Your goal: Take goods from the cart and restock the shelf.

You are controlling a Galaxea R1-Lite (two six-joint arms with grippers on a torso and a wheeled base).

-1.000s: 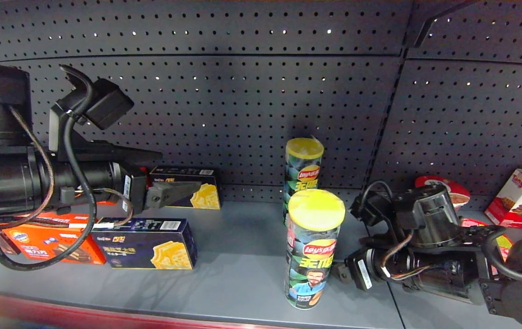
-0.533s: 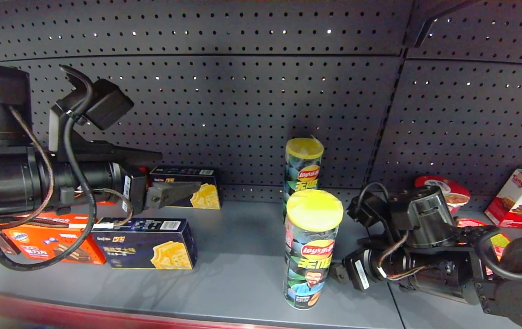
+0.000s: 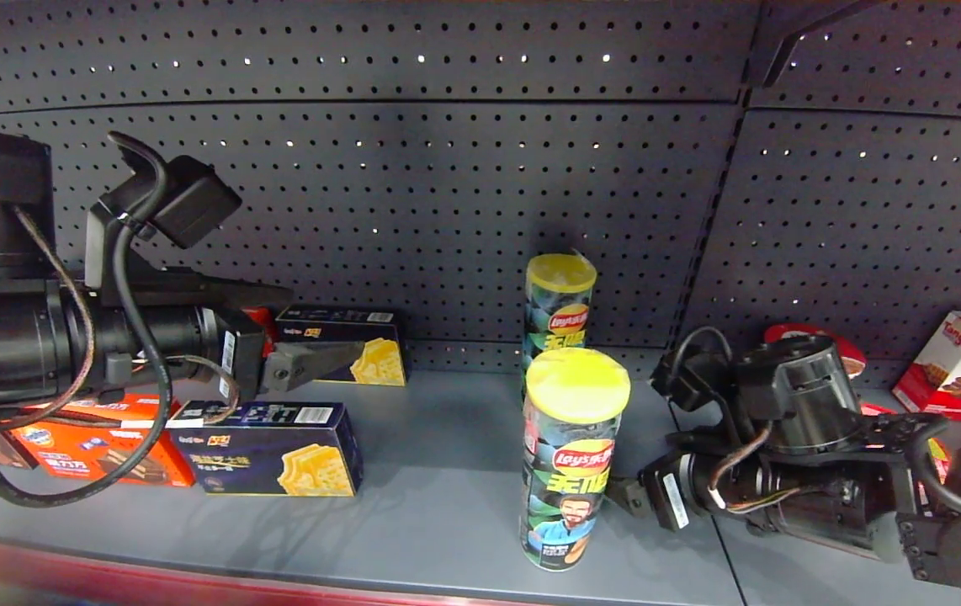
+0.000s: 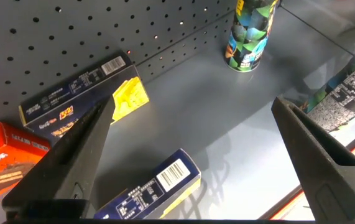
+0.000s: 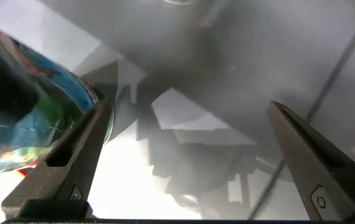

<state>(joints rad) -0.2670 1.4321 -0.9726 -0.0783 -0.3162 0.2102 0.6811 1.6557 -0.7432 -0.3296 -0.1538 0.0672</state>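
Front can (image 3: pixel 571 471) is my ref pt: it stands upright on the shelf (image 3: pixel 438 497), close to the red front lip, w/ the rear can (image 3: pixel 559 311) straight behind it by the pegboard, and I can't tell if the two touch. R gripper (image 5: pixel 189 109) sits low just right of the front can, near its base, fingers spread wide w/ nothing between them. In the wrist cam one finger (image 5: pixel 71 162) lies right beside the can's wall, and I can't tell if it's touching or just clear. So I read the placing as done and the next move as backing that arm out. That's where it can go wrong. The can is tall, narrow and prob. light, so if that finger drags on it as I pull away, it could tip or skid toward the lip and off the shelf. It could also rock back into the rear can and take both down. I'd ease the arm off to the right of the can first, not straight back. L gripper (image 4: pixel 193 106) hangs well left of the front can, over the blue boxes (image 3: pixel 274 446), also wide open and empty. A swing of that arm toward the can could sweep a box fwd, so I'd leave it parked.
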